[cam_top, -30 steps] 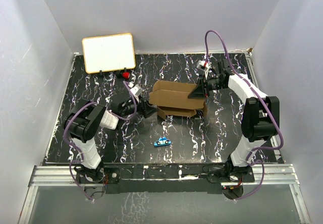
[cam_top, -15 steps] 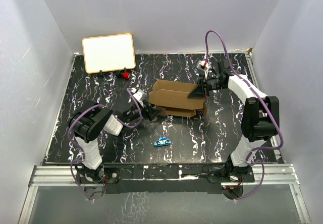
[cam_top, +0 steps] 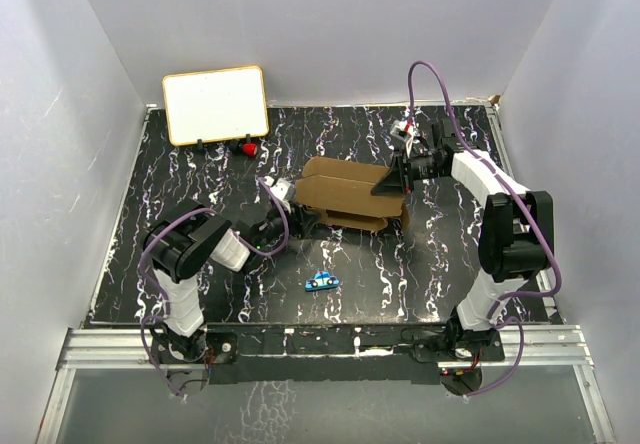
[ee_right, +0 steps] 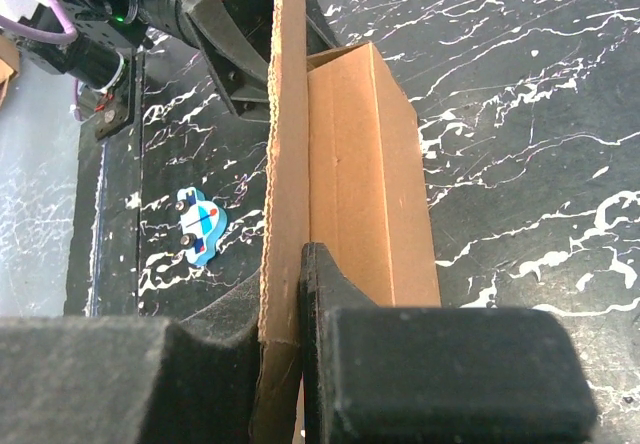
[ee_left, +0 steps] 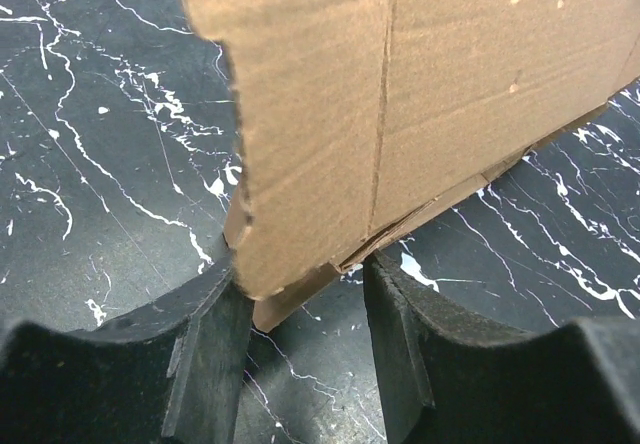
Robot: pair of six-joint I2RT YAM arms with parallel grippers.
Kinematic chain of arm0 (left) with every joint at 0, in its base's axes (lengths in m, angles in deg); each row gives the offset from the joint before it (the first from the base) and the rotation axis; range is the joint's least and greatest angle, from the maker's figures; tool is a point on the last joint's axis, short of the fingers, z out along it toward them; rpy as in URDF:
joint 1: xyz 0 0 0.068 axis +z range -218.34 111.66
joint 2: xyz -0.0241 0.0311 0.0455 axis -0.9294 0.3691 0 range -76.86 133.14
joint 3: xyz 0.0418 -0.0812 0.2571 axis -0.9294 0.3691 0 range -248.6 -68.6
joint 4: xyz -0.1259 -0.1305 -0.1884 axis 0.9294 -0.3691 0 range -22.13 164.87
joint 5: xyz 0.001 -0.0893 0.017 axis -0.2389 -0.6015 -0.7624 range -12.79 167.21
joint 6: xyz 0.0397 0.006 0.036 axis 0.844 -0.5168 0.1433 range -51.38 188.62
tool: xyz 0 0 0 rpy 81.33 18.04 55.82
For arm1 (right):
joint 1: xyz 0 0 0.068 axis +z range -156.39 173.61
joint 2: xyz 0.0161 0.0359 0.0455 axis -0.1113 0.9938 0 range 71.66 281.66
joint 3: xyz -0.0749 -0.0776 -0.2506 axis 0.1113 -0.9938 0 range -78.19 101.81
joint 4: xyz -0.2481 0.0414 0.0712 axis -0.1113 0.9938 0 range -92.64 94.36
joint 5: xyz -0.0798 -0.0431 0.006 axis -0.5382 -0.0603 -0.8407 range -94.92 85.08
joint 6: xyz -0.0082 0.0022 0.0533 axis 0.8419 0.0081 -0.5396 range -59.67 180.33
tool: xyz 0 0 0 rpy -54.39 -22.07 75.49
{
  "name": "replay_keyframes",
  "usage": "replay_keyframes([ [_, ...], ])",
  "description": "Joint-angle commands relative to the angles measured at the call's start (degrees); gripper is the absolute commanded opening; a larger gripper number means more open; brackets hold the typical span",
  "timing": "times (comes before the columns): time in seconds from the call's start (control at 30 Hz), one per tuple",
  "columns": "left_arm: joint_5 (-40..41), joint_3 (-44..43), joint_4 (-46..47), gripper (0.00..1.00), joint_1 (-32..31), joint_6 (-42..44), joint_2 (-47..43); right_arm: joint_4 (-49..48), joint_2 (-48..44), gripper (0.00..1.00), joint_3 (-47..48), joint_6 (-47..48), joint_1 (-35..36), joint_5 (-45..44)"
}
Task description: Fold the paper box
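Note:
The paper box is brown cardboard, partly folded, lying mid-table. My right gripper is shut on an upright flap at the box's right end; the flap is pinched between both pads. My left gripper is open at the box's left end. In the left wrist view the box's lower corner pokes between my spread fingers, touching or nearly touching the left one. The box wall fills the upper part of that view.
A small blue toy car lies in front of the box, also in the right wrist view. A white board with a tan frame stands at the back left, with a red object by it. White walls surround the table.
My left gripper has moved right along the table until its fingers straddle the box's left corner. The right gripper and the flap have stayed in place.

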Motion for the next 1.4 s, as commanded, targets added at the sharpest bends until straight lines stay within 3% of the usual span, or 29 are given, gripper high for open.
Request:
replay_keyframes([
  [0.0,3.20,-1.56,1.46,0.43,-0.88,-0.42,1.31,-4.77,-2.51,0.08,-1.47,-0.55,0.46,2.00],
  [0.47,2.09,-0.65,3.82,0.51,-1.08,-2.04,0.63,-5.27,-2.75,0.08,-1.00,-2.36,0.44,4.45],
  [0.8,6.04,-1.70,1.45,0.47,-1.07,-2.50,1.08,-10.34,-3.49,0.08,-2.19,-8.51,0.29,6.08],
  [1.37,7.92,-4.85,-0.71,0.36,-1.06,-3.37,3.70,-13.33,-1.66,0.08,-3.53,-11.70,1.03,-0.76],
])
